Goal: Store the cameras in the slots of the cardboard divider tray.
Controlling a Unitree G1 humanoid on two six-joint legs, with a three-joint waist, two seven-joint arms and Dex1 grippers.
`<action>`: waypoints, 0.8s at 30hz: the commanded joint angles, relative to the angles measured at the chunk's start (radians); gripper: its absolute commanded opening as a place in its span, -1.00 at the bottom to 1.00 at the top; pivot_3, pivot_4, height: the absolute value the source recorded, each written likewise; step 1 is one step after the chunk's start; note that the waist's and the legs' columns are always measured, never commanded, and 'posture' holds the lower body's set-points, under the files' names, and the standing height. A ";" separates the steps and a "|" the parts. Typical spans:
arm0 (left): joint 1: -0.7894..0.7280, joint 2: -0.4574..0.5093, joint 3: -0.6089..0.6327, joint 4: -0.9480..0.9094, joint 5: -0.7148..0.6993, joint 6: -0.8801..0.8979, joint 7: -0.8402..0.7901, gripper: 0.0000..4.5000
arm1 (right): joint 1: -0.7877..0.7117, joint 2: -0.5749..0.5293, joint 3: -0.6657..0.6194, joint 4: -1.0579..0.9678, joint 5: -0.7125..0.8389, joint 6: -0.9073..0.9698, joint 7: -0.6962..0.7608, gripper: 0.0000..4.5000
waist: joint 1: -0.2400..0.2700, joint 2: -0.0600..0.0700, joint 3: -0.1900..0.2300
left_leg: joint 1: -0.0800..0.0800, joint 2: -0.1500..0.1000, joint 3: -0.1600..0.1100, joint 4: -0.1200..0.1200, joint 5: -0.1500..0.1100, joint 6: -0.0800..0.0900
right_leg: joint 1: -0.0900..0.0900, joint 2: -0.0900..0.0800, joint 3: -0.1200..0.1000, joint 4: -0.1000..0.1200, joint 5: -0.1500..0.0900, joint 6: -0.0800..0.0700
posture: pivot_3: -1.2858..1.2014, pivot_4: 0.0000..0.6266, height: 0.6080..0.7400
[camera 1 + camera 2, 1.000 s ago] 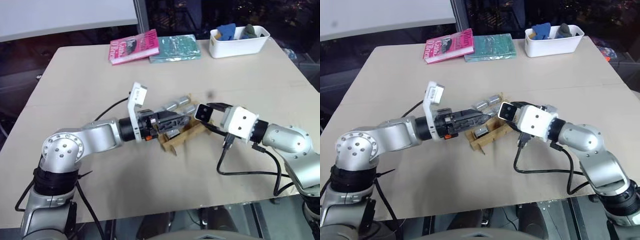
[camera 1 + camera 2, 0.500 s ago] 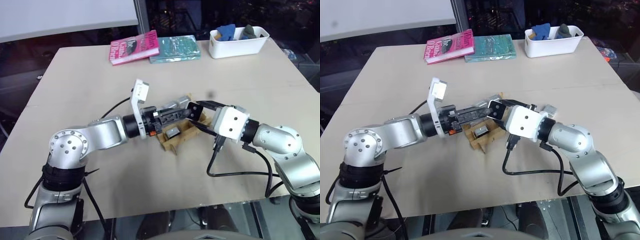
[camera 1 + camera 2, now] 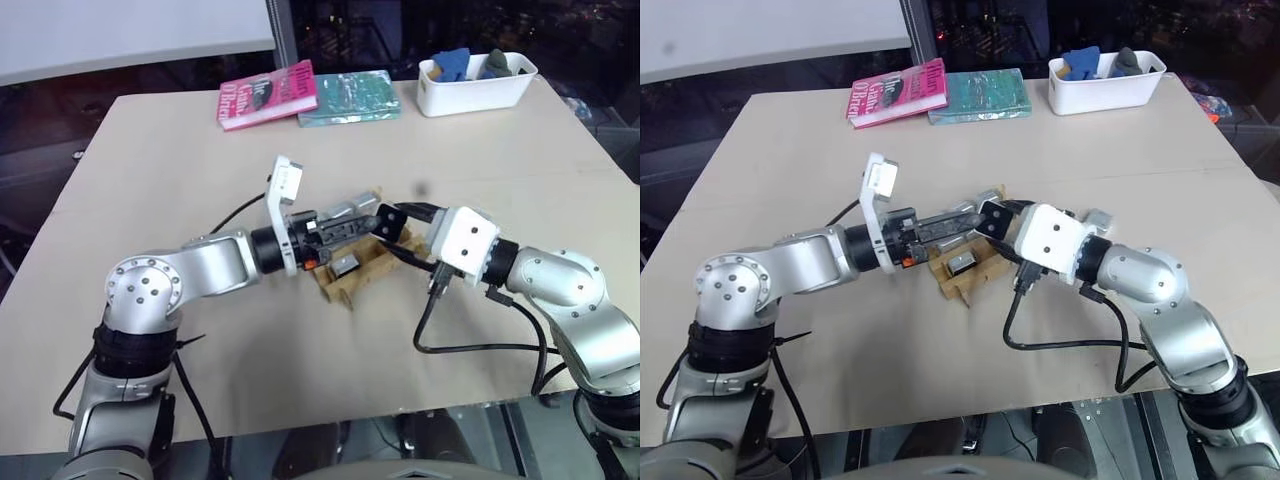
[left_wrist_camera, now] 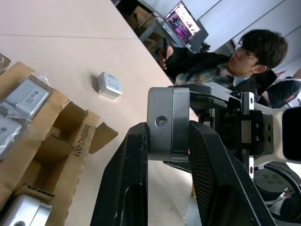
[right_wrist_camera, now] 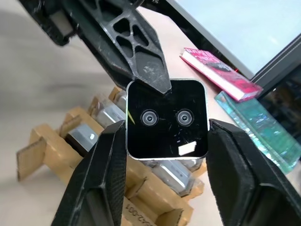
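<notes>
Left eye view shows both arms stretched out level over the surface (image 3: pixel 200 160), meeting just above the cardboard divider tray (image 3: pixel 352 282).

The left gripper (image 3: pixel 372 221) reaches in from the left side of the tray. Its jaws are closed on a camera (image 4: pixel 168 124), pinching its two flat sides.

The right gripper (image 3: pixel 392 228) reaches in from the right side of the tray. Its jaws stand on both sides of the same camera. In the right wrist view the black face with two small round lenses fills the space between the fingers (image 5: pixel 235 165), and I cannot tell if they still press on it.

Below the held camera, the tray lies on the surface with more cameras (image 5: pixel 82 134) sitting in its slots.

Far behind the tray, at the far edge of the surface, lie a pink book (image 3: pixel 268 93), a green book (image 3: pixel 348 96) and a white bin (image 3: pixel 476 84) with blue and grey cloth inside.

A person (image 4: pixel 235 66) sits past the surface in the left wrist view.
</notes>
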 commanded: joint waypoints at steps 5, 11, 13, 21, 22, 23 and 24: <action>-0.121 0.025 -0.012 0.044 0.195 0.012 -0.181 -0.72 | 0.095 -0.012 -0.123 -0.117 0.050 0.068 -0.049 0.98 | 0.004 0.000 0.000 | 0.000 -0.001 0.000 0.000 0.000 0.000 | 0.000 0.000 0.000 0.000 0.000 0.000 | 0.03 -0.52 1.00; -0.253 0.061 -0.160 0.150 0.547 -0.022 -0.482 -0.72 | 0.340 0.014 -0.420 -0.252 0.279 0.129 -0.024 0.98 | 0.002 0.000 0.000 | -0.001 -0.001 -0.001 -0.001 0.000 0.000 | 0.000 0.000 -0.002 -0.001 0.000 0.000 | 0.03 -0.52 1.00; -0.308 0.066 -0.241 0.198 0.680 -0.058 -0.595 -0.72 | 0.441 0.027 -0.535 -0.296 0.374 0.129 -0.012 0.98 | 0.003 0.000 0.000 | -0.001 -0.001 -0.001 -0.001 0.000 0.000 | 0.000 0.000 -0.001 -0.001 0.000 0.000 | 0.03 -0.52 1.00; -0.400 0.078 -0.386 0.322 1.000 -0.128 -0.856 -0.72 | 0.663 0.025 -0.648 -0.343 0.424 0.061 -0.063 0.98 | -0.008 0.000 0.000 | 0.001 0.000 0.002 -0.001 0.000 0.000 | 0.001 0.001 0.000 0.000 0.000 0.000 | 0.03 -0.52 1.00; -0.402 0.079 -0.391 0.330 1.024 -0.132 -0.878 -0.72 | 0.677 0.024 -0.641 -0.343 0.422 0.048 -0.071 0.98 | -0.009 0.000 0.000 | 0.001 0.000 0.002 -0.001 0.000 0.000 | 0.001 0.001 0.001 0.000 0.000 0.000 | 0.03 -0.52 1.00; -0.402 0.077 -0.389 0.336 1.041 -0.134 -0.896 -0.72 | 0.690 0.022 -0.633 -0.343 0.416 0.035 -0.081 0.98 | -0.009 0.000 0.000 | 0.001 0.000 0.002 -0.001 0.000 0.000 | 0.001 0.001 0.001 0.000 0.000 0.000 | 0.03 -0.52 1.00; -0.401 0.075 -0.385 0.340 1.057 -0.132 -0.912 -0.72 | 0.705 0.022 -0.627 -0.343 0.413 0.022 -0.088 0.98 | -0.008 0.000 0.000 | 0.001 0.000 0.002 -0.001 0.000 0.000 | 0.001 0.001 0.001 0.000 0.000 0.000 | 0.03 -0.52 1.00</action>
